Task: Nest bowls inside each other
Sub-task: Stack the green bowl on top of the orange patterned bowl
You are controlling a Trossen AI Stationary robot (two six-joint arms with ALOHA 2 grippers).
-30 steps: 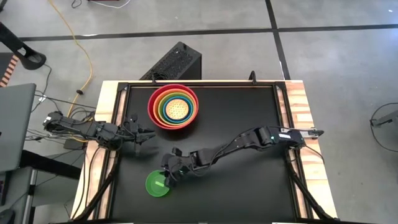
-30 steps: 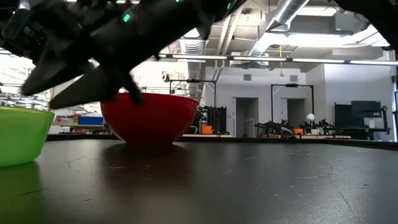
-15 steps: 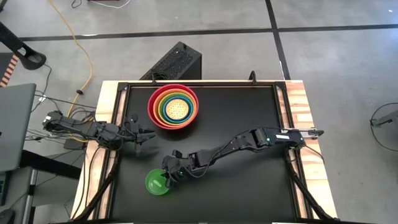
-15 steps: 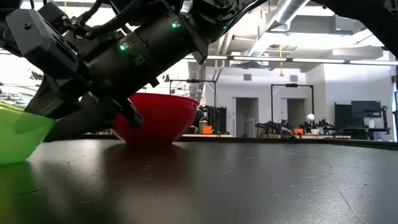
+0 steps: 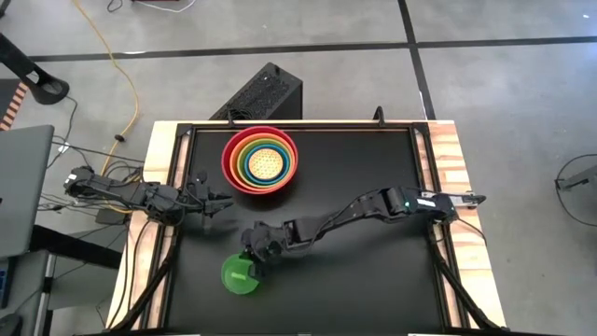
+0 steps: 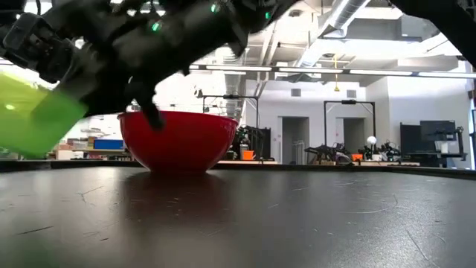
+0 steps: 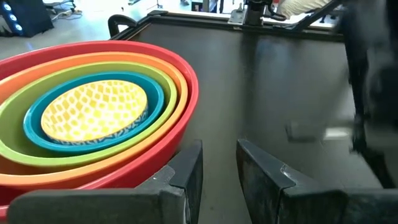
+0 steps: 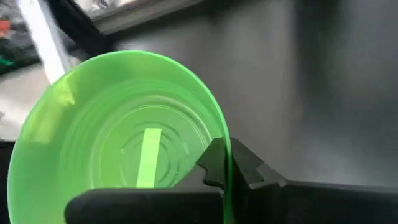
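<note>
I have the right hand (image 5: pixel 252 260) clamped on the rim of the smallest bright green plastic bowl (image 5: pixel 239 275), one finger (image 8: pixel 219 163) inside the wall and one outside. From table height I see that bowl (image 6: pixel 33 112) tilted and clear of the black desk (image 5: pixel 373 280), near the front left part of it. The other round plastic bowls sit stacked at the back of the desk: large red (image 5: pixel 229 166), orange (image 5: pixel 237 151), olive-green (image 5: pixel 243 164), blue (image 5: pixel 282 164) and the small dotted yellow one (image 5: pixel 264 164) in the middle. My left hand (image 5: pixel 216 203) waits just in front of that stack, fingers (image 7: pixel 186 171) slightly parted and holding nothing.
</note>
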